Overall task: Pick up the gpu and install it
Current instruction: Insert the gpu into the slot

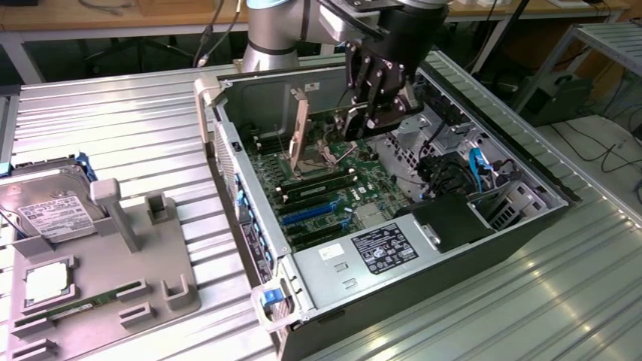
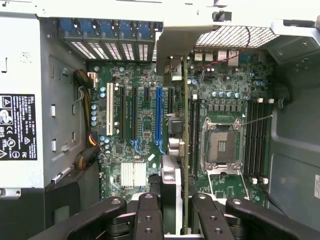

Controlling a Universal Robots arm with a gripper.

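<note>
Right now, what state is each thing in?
gpu: gripped on edge in the tool, over the motherboard.
tool: shut on the gpu.
computer case: on its side, side panel off.
CPU socket: bare, no cooler.
hard drive: sitting in the grey holder.
memory stick: standing on edge in the same holder.
</note>
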